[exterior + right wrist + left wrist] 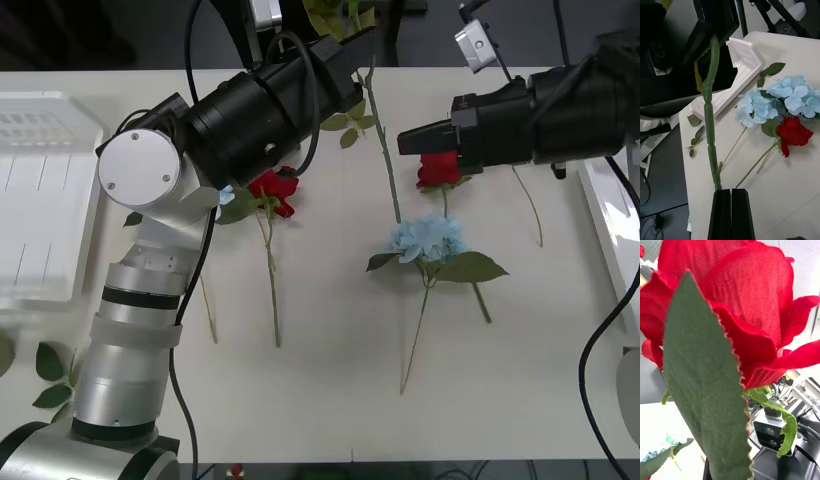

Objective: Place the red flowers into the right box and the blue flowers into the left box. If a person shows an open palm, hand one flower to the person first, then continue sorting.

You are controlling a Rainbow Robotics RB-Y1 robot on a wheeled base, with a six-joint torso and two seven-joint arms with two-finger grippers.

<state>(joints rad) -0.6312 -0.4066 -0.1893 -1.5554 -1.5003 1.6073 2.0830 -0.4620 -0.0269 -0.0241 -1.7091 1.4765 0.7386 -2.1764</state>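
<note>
Front view: my left gripper [345, 62] reaches across the table [320, 400] and meets the top of a long green stem [381, 135]. Its jaws are shut. The right gripper [405, 138] points at that stem from just beside it, its black fingers [430, 134] pressed together. One red rose [275, 190] lies on the table left of the stem, near the left arm. A second rose [438, 170] lies right of it, under the right gripper. A blue flower [428, 238] sits at the stem's lower end. The left box [40, 200] is far left of the stem, the right box [605, 215] far right.

Right wrist view: the right gripper [731, 192] is closed with nothing between the jaws. The stem [709, 112] runs just beside one fingertip, up toward the left arm. Beyond the stem lie two blue flowers [771, 101], a red rose [793, 131] and the left box [745, 63], with dark floor off the table edge.

Left wrist view: a red bloom [737, 296] and a green leaf [703, 390] sit right against the lens.
</note>
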